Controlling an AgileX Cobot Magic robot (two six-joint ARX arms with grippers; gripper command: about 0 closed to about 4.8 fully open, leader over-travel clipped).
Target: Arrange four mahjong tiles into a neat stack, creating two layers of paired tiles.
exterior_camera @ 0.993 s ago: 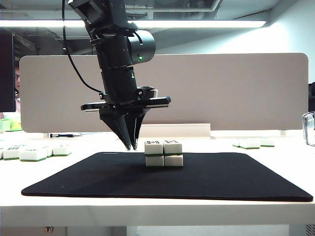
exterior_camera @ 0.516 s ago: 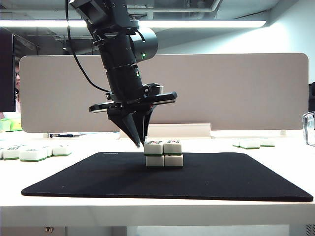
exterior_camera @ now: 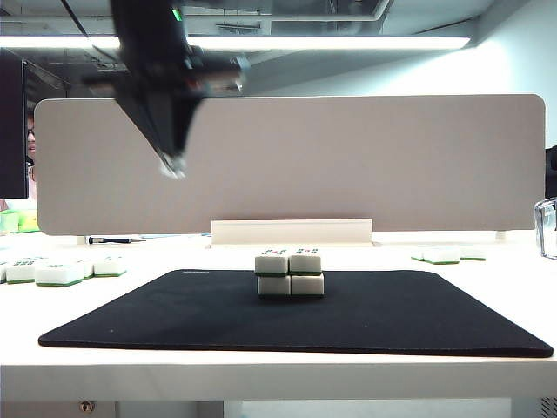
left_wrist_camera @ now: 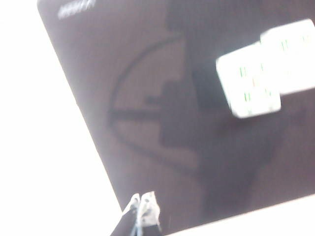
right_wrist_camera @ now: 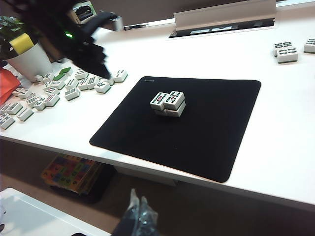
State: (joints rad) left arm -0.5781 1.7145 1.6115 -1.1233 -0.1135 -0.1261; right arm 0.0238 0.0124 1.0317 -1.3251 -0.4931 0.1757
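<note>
Four mahjong tiles (exterior_camera: 290, 273) in one stack (right_wrist_camera: 168, 103), one black mat (exterior_camera: 392, 313), two grippers.

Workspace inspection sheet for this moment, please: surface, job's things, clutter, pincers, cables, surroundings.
Surface: black mat on a white table.
Job's things: stack near the mat's middle, two tiles over two, standing free.
Clutter: spare tiles on the table left of the mat, a few more tiles to its right.
Pincers: left pincer shut, empty, high above the mat's left part, blurred; right pincer shut, empty, off the table's near edge.
Cables: a black one by the left arm.
Surroundings: beige screen behind the table; a plant pot beyond the spare tiles; colourful boxes under the table.
</note>
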